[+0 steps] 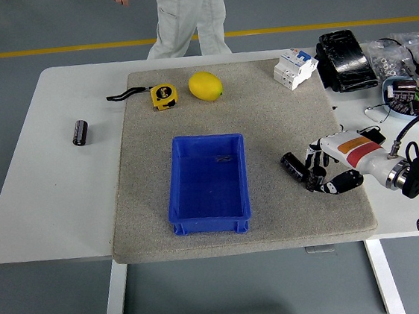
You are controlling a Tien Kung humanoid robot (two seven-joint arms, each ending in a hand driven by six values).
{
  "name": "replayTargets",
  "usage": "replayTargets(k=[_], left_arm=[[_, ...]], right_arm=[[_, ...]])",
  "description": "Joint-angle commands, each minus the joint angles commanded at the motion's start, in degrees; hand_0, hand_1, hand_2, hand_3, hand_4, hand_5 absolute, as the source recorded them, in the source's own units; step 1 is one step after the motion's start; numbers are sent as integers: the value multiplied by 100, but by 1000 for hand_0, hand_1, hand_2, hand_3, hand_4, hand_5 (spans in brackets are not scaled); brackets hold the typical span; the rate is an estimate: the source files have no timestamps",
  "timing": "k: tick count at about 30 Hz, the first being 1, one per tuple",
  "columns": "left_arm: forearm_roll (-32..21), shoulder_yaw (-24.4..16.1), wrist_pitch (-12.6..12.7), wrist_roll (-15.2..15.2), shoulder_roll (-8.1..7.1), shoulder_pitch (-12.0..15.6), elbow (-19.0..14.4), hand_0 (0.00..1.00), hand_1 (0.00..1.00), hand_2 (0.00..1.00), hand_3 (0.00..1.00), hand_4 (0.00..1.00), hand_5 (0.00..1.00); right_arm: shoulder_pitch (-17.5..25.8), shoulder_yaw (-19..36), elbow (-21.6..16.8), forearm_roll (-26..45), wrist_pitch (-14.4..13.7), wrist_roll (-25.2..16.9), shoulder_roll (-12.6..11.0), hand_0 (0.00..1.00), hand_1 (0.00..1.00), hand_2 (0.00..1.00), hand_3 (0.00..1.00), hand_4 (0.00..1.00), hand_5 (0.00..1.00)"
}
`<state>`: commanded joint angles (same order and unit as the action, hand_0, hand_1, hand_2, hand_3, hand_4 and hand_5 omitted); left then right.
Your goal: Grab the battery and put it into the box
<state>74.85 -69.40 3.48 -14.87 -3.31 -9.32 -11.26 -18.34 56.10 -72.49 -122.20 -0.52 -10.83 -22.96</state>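
Note:
A black battery [294, 167] lies on the grey mat [266, 121], right of the blue box [208, 183]. My right hand [322, 169] rests on the mat just right of this battery, fingers curled towards it and touching or almost touching it, not closed around it. The blue box is empty and sits mid-mat. A second black battery [79, 132] lies on the bare white table [48, 189] at the far left. My left arm is out of view.
A yellow tape measure [163, 96] and a lemon [205, 86] lie at the mat's back. A white breaker block [294, 68], a black pouch [345, 60] and a bowl of parts [411, 97] crowd the back right. A person [187, 13] stands beyond the far edge.

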Motion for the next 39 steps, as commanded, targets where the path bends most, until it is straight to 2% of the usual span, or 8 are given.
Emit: replayTargets(k=[10, 11, 16, 17, 39], left_arm=[[-38, 39, -2, 6, -5, -14, 2, 714, 670, 793, 790, 753, 779], [-38, 39, -2, 6, -5, -14, 2, 714, 669, 793, 789, 753, 780], [-27, 29, -2, 6, -5, -12, 2, 714, 669, 793, 789, 753, 780], [-24, 28, -3, 5, -6, -12, 2, 714, 669, 791, 789, 753, 779], [0, 19, -6, 1, -9, -11, 1, 713, 664, 790, 789, 755, 781]], right_arm=[[-10, -47, 11, 10, 5, -2, 20, 327, 363, 416, 457, 957, 11], [-10, -50, 11, 6, 5, -4, 18, 255, 311, 377, 423, 962, 2], [-14, -51, 13, -27, 4, -10, 20, 255, 311, 377, 423, 962, 2], [-15, -52, 14, -31, 5, -10, 20, 227, 286, 358, 407, 945, 2], [-35, -46, -3, -17, -10, -17, 11, 227, 272, 352, 399, 925, 2]])
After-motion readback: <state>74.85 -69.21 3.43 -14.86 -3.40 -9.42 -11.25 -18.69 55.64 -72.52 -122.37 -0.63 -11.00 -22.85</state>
